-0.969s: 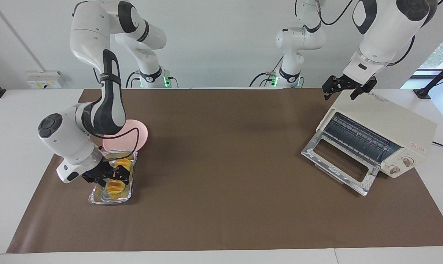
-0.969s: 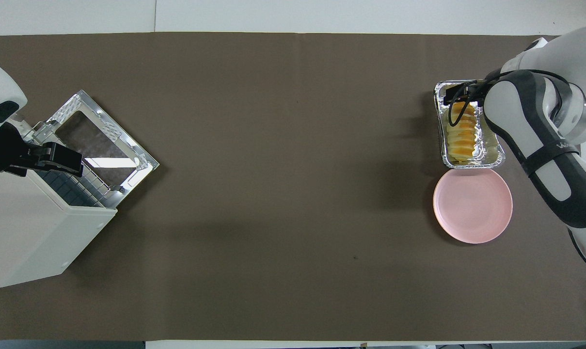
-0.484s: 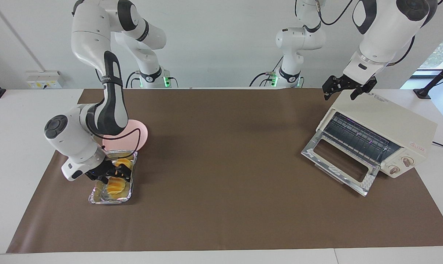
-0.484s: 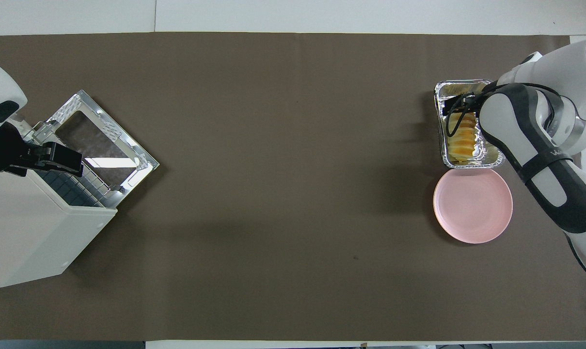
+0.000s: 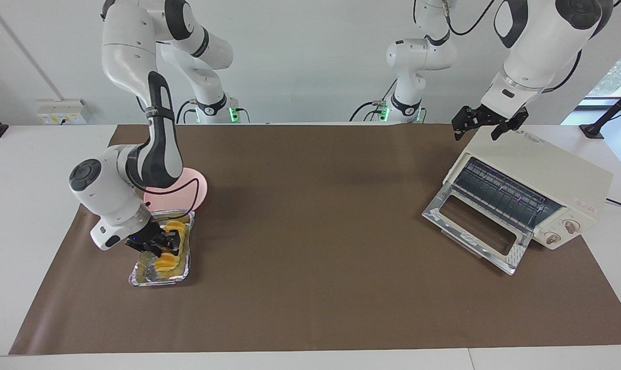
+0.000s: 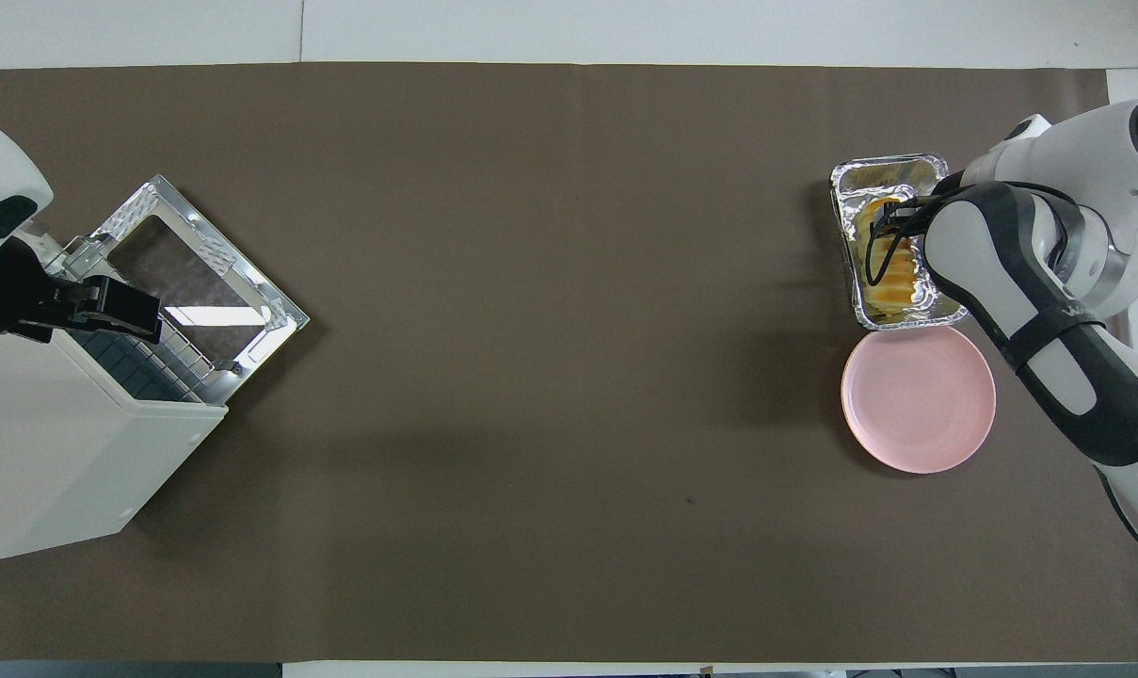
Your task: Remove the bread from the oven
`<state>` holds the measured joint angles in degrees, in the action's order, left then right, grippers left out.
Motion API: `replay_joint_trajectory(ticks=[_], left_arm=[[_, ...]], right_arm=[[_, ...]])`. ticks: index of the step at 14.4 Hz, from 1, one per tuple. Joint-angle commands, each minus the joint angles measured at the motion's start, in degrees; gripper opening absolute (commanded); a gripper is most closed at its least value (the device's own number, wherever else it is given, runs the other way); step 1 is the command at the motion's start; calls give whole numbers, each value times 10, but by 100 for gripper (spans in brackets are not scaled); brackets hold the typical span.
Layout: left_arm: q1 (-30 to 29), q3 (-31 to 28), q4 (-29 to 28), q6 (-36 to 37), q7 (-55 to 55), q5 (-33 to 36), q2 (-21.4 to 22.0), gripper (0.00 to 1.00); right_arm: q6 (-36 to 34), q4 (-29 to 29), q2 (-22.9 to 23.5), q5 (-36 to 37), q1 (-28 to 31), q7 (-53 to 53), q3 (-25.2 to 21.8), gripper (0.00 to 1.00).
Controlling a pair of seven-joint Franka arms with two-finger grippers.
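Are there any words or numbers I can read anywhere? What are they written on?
None can be read for sure.
Grey lettering on top of the oven: too small to read.
Red sticker on the oven's side: too blurred to read.
White lettering on the right arm's black band: too small to read.

Both views are bright and evenly lit, with soft light from above and daylight at a window (image 5: 618, 72) at the facing view's right edge. Shadows are faint and blurred: broad dim patches lie on the brown mat (image 5: 310, 246) under each arm, and a darker one hugs the oven (image 5: 541, 174). Its open door (image 5: 474, 231) and the foil tray (image 6: 846, 179) throw small glints. Focus is sharp throughout; straight edges bend hardly at all near the corners.
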<state>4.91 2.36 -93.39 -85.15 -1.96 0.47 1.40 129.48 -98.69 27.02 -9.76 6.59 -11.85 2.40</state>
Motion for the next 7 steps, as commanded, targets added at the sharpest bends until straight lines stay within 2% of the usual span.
replay_joint_trajectory(ticks=[1,4,7], left_arm=[[-10,5,1,-19,6,-5,5,100],[-10,4,0,-35,6,-5,4,100],[-12,5,0,-38,7,-5,4,100]], right_arm=[[-22,5,-13,12,6,-18,5,0],[-89,50,-20,14,8,-15,5,0],[-120,53,-47,15,7,-11,5,0]])
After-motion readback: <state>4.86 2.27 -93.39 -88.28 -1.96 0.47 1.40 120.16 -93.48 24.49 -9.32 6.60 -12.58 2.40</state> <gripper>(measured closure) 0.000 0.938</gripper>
